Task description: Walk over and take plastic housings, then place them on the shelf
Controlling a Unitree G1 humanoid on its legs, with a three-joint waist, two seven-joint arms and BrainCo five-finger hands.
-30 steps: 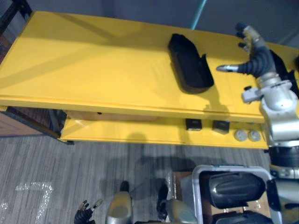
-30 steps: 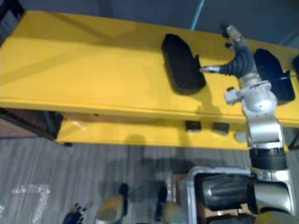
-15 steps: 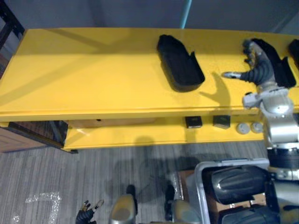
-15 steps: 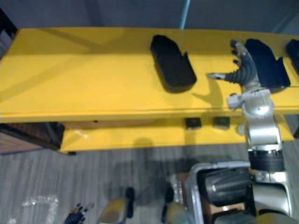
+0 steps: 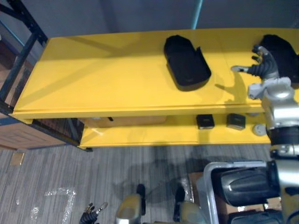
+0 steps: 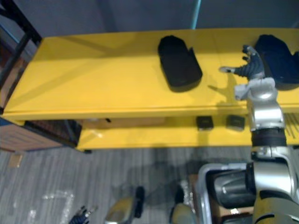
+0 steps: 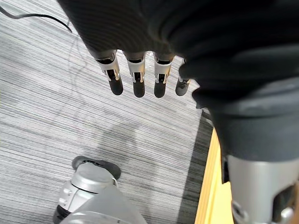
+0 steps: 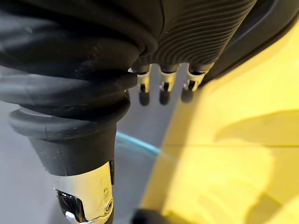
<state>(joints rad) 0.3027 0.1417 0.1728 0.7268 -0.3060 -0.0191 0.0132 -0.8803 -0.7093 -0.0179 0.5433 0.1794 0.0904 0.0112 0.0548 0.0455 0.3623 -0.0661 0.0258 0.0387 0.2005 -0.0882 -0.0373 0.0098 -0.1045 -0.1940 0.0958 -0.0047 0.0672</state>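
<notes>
On the yellow shelf (image 5: 117, 79): middle housing (image 5: 187, 67) and right housing (image 6: 278, 60) lie flat, so stable.
Right hand (image 5: 265, 69): spread, empty, beside right housing.
Left hand (image 5: 91, 215): hanging, relaxed.

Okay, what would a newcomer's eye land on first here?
The long bright yellow shelf, with a black plastic housing lying near its middle. Further right, the right hand hovers open over the shelf beside a second black housing; the left hand hangs open near the floor.

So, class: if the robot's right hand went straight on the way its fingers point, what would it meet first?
Probably the grey wall: the right hand points across the yellow shelf, with the nearer black housing beside it, not ahead; depth unclear.
</notes>
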